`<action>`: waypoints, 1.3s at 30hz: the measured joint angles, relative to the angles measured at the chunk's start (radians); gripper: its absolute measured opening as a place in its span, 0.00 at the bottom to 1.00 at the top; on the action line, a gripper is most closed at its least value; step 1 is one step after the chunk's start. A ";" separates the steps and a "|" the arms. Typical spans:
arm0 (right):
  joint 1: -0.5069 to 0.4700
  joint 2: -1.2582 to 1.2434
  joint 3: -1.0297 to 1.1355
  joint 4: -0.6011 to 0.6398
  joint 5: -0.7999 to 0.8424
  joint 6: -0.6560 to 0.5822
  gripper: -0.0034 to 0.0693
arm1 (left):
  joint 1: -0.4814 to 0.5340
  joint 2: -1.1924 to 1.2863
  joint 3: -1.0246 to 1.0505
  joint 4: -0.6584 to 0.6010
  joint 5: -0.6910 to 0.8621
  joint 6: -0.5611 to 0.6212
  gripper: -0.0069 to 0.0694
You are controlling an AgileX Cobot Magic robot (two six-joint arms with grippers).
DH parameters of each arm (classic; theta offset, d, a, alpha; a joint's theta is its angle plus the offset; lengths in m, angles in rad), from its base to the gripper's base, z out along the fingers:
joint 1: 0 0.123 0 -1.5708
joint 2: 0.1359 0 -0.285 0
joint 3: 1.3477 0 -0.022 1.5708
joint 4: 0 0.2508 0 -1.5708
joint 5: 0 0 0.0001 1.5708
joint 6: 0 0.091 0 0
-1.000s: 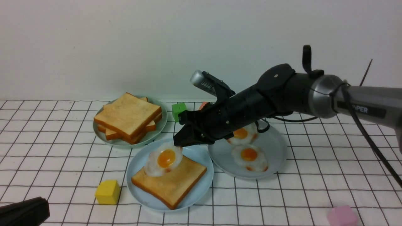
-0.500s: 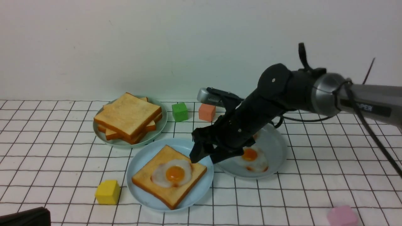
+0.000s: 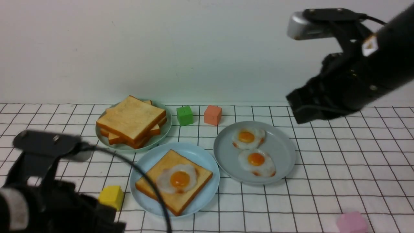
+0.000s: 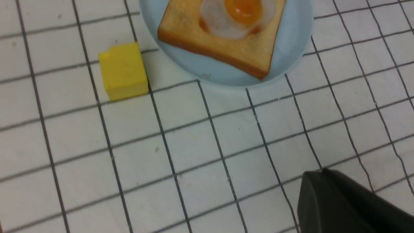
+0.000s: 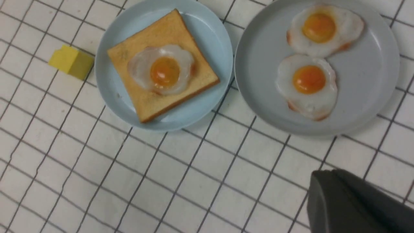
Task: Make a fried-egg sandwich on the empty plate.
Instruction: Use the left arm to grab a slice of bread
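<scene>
The light sky-blue plate [image 3: 142, 168] sits front centre and holds one golden toast slice [image 3: 171, 160]. A fried egg [image 3: 179, 178] lies flat on that toast. They also show in the right wrist view: the plate [image 5: 113, 90], the toast [image 5: 152, 103] and the egg [image 5: 161, 69]. My right gripper [image 3: 297, 110] is raised high at the right, shut and empty, far from the plate. My left gripper [image 3: 113, 223] is well above the table at the front left, shut and empty, short of the plate [image 4: 291, 48] and its toast [image 4: 226, 48].
A pale green plate [image 3: 163, 134] at the back left holds a stack of toast [image 3: 131, 118]. A grey-blue plate [image 3: 281, 152] holds two fried eggs [image 3: 257, 160]. Cubes stand around: yellow [image 3: 111, 196], green [image 3: 184, 115], salmon [image 3: 212, 114] and pink [image 3: 352, 222].
My right gripper laid the egg on the toast, let go, then rose up and away to the right. My left arm has come down and further into view at the front left.
</scene>
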 joint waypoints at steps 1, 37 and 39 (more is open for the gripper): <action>0.000 -0.049 0.045 0.001 -0.002 0.004 0.06 | 0.008 0.058 -0.049 0.006 0.004 0.007 0.07; 0.000 -0.415 0.314 0.015 -0.082 0.010 0.10 | 0.313 1.074 -0.796 0.147 -0.211 0.388 0.68; 0.000 -0.415 0.314 0.015 -0.081 0.010 0.10 | 0.313 1.075 -0.797 0.150 -0.211 0.374 0.66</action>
